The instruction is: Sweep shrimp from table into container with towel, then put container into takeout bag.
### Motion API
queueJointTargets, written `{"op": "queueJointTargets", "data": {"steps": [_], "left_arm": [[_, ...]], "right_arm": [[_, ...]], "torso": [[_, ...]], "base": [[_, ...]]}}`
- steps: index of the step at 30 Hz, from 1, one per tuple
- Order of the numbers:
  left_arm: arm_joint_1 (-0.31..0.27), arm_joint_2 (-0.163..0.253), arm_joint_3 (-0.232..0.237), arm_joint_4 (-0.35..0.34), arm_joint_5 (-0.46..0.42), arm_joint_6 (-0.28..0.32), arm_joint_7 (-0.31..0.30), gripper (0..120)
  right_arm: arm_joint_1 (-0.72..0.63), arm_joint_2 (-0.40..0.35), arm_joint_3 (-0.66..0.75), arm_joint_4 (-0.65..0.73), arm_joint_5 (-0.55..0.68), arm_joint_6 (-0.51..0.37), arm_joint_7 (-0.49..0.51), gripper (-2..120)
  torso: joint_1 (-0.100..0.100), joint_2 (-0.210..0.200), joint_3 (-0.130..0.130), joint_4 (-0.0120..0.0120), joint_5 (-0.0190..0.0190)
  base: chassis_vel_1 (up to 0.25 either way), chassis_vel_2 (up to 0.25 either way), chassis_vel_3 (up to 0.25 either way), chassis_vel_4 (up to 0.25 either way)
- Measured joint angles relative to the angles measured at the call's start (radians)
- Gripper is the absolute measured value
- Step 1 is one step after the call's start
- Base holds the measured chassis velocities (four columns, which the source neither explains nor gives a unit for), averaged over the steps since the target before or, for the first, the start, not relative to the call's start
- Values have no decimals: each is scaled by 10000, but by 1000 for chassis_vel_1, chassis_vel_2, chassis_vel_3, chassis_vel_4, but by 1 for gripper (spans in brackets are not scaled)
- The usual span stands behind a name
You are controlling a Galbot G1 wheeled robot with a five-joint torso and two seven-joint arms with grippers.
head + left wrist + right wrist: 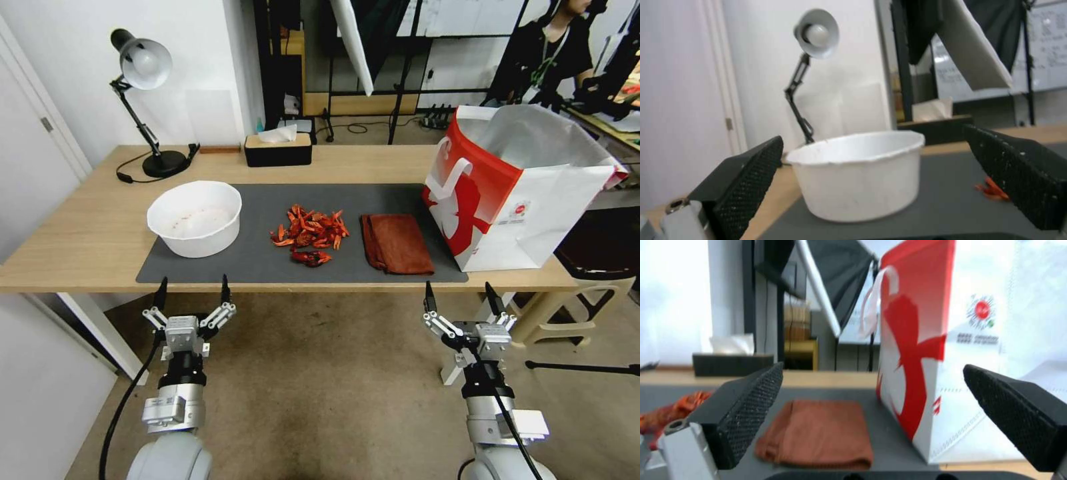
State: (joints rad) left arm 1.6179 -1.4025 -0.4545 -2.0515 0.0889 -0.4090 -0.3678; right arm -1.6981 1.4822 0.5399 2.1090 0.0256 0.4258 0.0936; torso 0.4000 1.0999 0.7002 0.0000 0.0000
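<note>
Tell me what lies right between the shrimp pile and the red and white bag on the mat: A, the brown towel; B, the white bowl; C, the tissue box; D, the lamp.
A: the towel lies flat between the shrimp and the bag.

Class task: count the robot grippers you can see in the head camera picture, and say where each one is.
2. The left gripper hangs open just before the table's near edge, in front of the container. The right gripper hangs open before the same edge, near the towel.

Bright, even; wrist views blurry
</note>
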Motion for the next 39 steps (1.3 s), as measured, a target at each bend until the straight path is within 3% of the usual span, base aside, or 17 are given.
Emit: {"op": "queueJointTargets", "data": {"steps": [2, 3, 5, 8, 15, 16, 18, 21, 31, 34, 39], "left_arm": [[-315, 176, 175, 446, 168, -748, -660, 100], [-315, 176, 175, 446, 168, -748, -660, 100], [-610, 326, 322, 838, 313, -1383, -1233, 100], [-682, 374, 366, 952, 357, -1575, -1400, 100], [-648, 583, 361, 969, 337, -1657, -1485, 100], [-502, 887, 285, 925, 240, -1656, -1490, 100], [-166, 1635, 43, 768, -9, -1606, -1525, 100], [-146, 2004, 48, 764, -81, -1590, -1515, 100], [-561, 2745, 127, 854, -583, -1424, -1402, 100], [-872, 3254, 239, 951, -1251, -1177, -1283, 100], [-1102, 3736, 278, 1045, -1697, -1038, -1197, 100]], "right_arm": [[136, -99, -46, -234, 198, 763, 185, 100], [136, -99, -46, -234, 198, 763, 185, 100], [91, -398, -71, -120, 532, 1147, 302, 100], [60, -473, -98, -65, 651, 1185, 333, 100], [-11, -499, -104, 50, 759, 1137, 385, 100], [-41, -516, -102, 60, 780, 1121, 386, 100], [-68, -538, -115, 65, 796, 1101, 386, 100], [-75, -544, -131, 79, 814, 1081, 385, 100], [-158, -548, -275, 170, 879, 990, 387, 100], [-157, -546, -317, 176, 881, 971, 387, 100], [-161, -533, -327, 180, 881, 972, 376, 100]], "torso": [[0, -1, 0, 1, 8], [0, -1, 0, 1, 8], [2, 0, -1, -1, -12], [1, 0, -1, 0, 4], [1, 0, -2, -1, 1], [2, 0, -2, -4, -10], [0, 0, -3, 4, 15], [0, 0, -3, 1, -10], [-1, 0, -2, 0, -2], [0, 0, -2, 0, -1], [0, 0, -2, -1, 1]], "base": [[0, 0, 0, 0], [0, 0, 0, 0], [0, 0, 0, 0], [0, 0, 0, 0], [0, 0, 0, 0], [0, 0, 0, 0], [0, 0, 0, 0], [0, 0, 0, 0], [0, 0, 0, 0], [0, 0, 0, 0], [0, 0, 0, 0]]}}
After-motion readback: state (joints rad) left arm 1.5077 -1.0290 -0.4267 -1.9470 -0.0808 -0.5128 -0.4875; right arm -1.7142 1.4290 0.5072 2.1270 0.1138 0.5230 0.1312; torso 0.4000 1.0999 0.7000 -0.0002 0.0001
